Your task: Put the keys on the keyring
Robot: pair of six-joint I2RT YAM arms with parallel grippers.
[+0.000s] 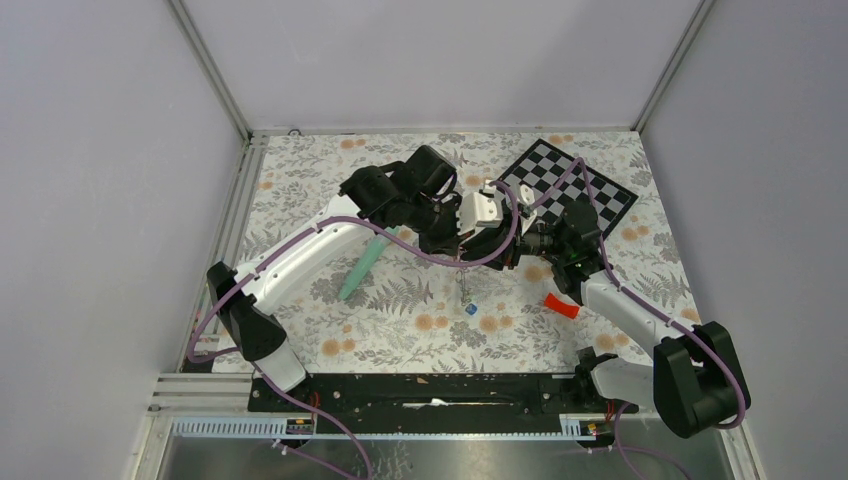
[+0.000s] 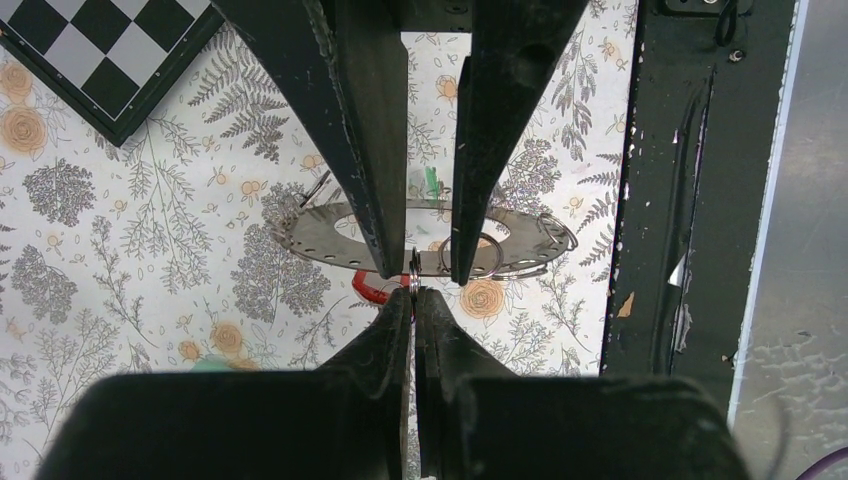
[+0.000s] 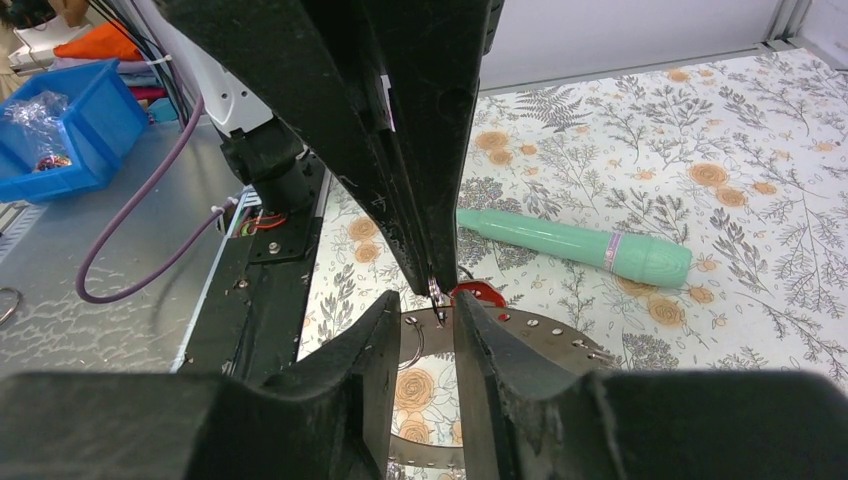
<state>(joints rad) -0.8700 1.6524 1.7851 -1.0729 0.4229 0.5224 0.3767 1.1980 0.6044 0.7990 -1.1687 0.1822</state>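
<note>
The keyring (image 2: 310, 235), a flat grey ring with small holes round its rim, hangs upright in the air between both grippers; it also shows in the right wrist view (image 3: 560, 335). My left gripper (image 2: 413, 295) is shut on a small split ring (image 2: 413, 272) at the keyring's rim. My right gripper (image 3: 428, 320) has its jaws a finger-width apart, its fingers (image 2: 375, 150) lying across the keyring and straddling the left tips. I cannot tell if they touch it. A thin chain (image 1: 462, 282) hangs below, with a tiny blue cube (image 1: 470, 310) at its end. Another split ring (image 2: 470, 255) sits on the keyring.
A mint-green tube (image 1: 362, 262) lies left of the grippers, also in the right wrist view (image 3: 575, 245). A curved red plastic piece (image 1: 562, 305) lies to the right. A chessboard (image 1: 570, 185) sits at the back right. The black base rail (image 1: 430, 390) runs along the near edge.
</note>
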